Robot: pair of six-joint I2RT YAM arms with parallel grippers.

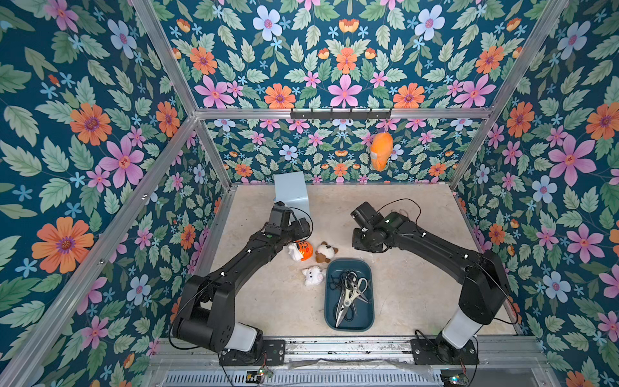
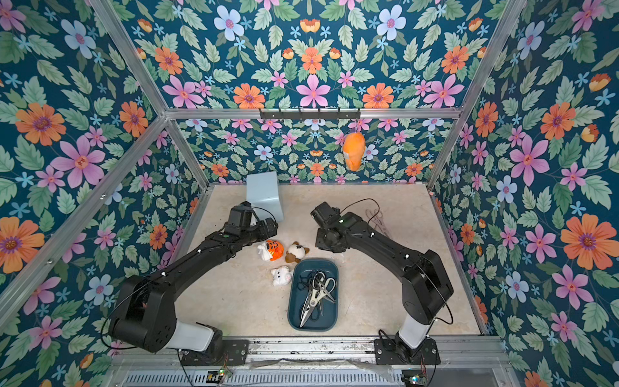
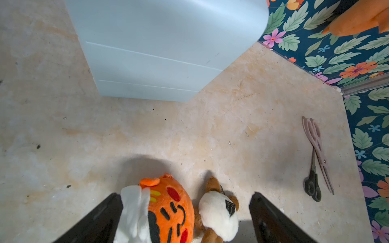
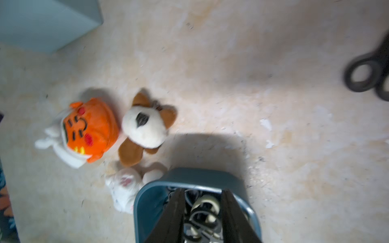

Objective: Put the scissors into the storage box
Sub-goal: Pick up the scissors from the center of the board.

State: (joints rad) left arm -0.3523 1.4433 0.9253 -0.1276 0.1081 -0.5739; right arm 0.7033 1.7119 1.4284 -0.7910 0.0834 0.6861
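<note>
- My left claw (image 3: 185,196) was spread wide and held nothing. It hung above a tiger plush (image 3: 168,208) and a dog plush (image 3: 219,212), which lay side by side on the table (image 1: 418,284), left of centre in both top views.
- My right claw (image 4: 203,218) stood narrowly parted, with nothing gripped between its fingers (image 4: 174,218). Its wrist view was blurred.
- That claw hung by the upper end of the box (image 1: 349,328), whose contents showed between the fingers.
- The box, a shallow teal tray, lay low in the middle of the frame in both top views, its long side running up the frame.
- Scissors (image 1: 348,293) lay heaped inside the box: several tangled pairs, mostly black-handled, with one beige-handled pair on top.
- Two more pairs lay out on the table, well apart from the box: a pink pair (image 2: 376,219), faint and right of centre in a top view, and a black pair (image 3: 313,183), touching it head to tail.
- A white plush (image 1: 313,275) sat against the box's upper left corner.
- A blue cube (image 1: 290,192) stood at the table's upper edge, above my left claw in the frame.
- An orange plush (image 1: 381,152) hung from a hook rail (image 1: 341,114) on the back wall, above centre.
</note>
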